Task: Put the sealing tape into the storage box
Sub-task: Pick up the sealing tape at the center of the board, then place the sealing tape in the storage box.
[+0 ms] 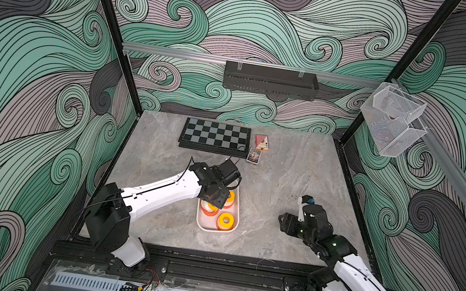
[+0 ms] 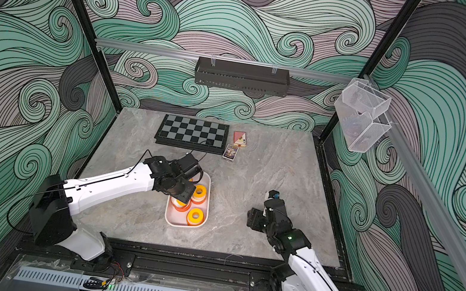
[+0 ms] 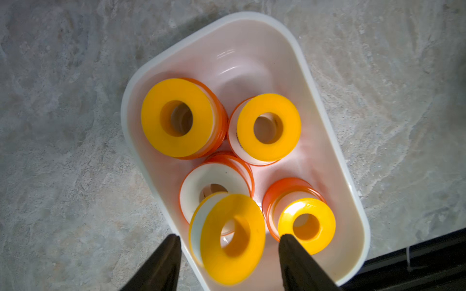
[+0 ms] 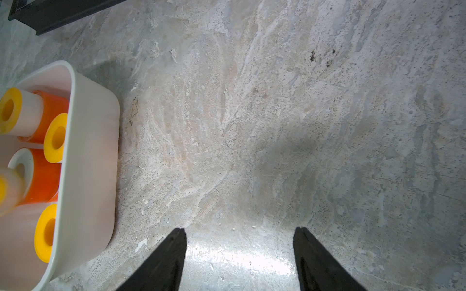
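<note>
The left gripper (image 1: 214, 202) hangs over the storage box (image 1: 205, 225), where rolls of sealing tape (image 1: 225, 221) lie, some partly hidden under it. The right gripper (image 1: 285, 223) is well apart, above the table (image 1: 283, 175). Farther back, a chessboard (image 1: 214, 137) lies beside two card packs (image 1: 262, 142).

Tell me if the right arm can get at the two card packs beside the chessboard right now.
Probably yes. Bare table lies between the right arm and the card packs; the left arm is over the tray, clear of that path. Reach itself is unsure.
</note>
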`<action>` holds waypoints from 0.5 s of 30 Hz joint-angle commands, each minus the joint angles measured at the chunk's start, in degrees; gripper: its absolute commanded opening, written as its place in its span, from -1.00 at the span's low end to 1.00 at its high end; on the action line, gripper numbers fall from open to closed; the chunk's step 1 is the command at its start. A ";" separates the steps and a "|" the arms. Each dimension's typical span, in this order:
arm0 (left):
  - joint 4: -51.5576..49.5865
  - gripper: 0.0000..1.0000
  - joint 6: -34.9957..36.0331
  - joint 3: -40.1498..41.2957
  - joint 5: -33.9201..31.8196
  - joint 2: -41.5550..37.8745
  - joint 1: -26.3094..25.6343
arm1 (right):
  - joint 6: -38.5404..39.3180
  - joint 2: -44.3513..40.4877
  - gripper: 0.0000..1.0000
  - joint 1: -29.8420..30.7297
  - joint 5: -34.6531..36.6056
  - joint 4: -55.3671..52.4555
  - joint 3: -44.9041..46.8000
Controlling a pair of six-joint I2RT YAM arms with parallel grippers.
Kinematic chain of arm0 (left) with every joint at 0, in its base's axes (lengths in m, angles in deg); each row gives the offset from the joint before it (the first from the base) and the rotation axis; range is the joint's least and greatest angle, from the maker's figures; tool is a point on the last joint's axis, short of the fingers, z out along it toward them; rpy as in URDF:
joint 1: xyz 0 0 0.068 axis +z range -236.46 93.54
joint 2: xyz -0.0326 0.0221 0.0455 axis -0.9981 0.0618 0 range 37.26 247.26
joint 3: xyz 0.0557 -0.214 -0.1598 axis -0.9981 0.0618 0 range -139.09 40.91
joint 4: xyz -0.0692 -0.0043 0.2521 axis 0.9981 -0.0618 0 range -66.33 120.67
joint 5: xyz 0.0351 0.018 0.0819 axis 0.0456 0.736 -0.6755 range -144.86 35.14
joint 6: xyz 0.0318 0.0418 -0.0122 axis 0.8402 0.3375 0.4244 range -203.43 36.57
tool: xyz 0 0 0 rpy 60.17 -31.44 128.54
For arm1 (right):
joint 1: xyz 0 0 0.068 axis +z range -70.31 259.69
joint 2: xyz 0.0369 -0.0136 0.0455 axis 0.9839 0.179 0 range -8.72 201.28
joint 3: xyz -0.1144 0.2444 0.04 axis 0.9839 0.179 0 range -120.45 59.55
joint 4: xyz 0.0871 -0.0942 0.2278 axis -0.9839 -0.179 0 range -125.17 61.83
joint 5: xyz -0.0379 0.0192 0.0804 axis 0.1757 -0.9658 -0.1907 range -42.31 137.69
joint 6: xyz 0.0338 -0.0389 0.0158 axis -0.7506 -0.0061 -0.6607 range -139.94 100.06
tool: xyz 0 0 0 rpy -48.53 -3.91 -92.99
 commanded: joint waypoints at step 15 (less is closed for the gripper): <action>2.17 0.33 -2.64 -0.25 3.50 -2.26 2.39 | 0.51 -0.42 0.43 1.58 1.62 0.75 0.41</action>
